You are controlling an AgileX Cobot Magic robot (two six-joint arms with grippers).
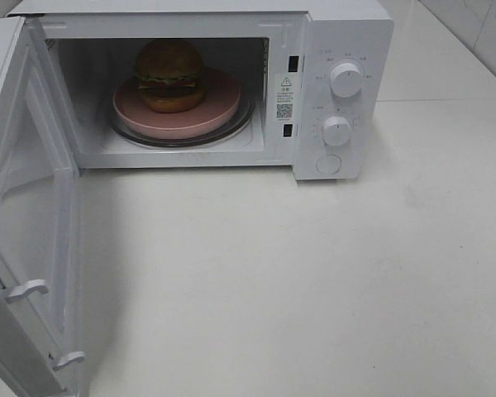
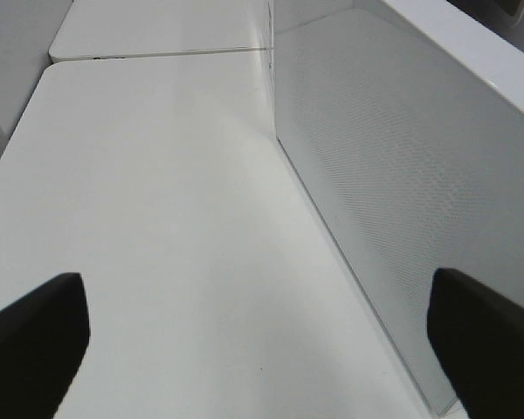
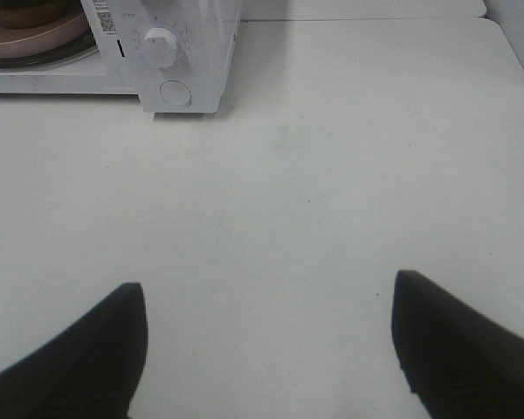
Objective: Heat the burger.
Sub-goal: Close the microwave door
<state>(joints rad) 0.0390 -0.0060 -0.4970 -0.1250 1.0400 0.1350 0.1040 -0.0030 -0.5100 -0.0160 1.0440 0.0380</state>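
Two steps of the task look not yet done, in my judgement: closing the door and setting the knobs.

At the far left, the microwave door [image 1: 29, 207] stands swung fully open toward the near side, and its two latch hooks [image 1: 26, 289] show on the inner edge. The left claw [image 2: 258, 301] is wide, with nothing between its fingers. It hangs over the bare bench [image 2: 157, 192], just beside the outer face of that door. I think it is well placed to push the door shut. This claw does not show in the high view.

Moving right, the burger [image 1: 169, 73] is already inside the microwave [image 1: 347, 25]. It stands upright on the pink plate [image 1: 219, 116], and the plate rests on the glass tray [image 1: 243, 122]. So the loading part looks finished.

Further right, on the front panel, there are the upper knob [image 1: 345, 80], the lower knob [image 1: 336, 131] and a round button [image 1: 328, 164] under them. The marks around them are too small to read, so I cannot tell whether any time or power is set.

The right claw [image 3: 269, 297] is also wide and holds nothing. It hangs over the bench on the near side, well apart from the microwave, and it faces the corner with the knobs. Probably this claw is the one for turning them, once the door is closed.
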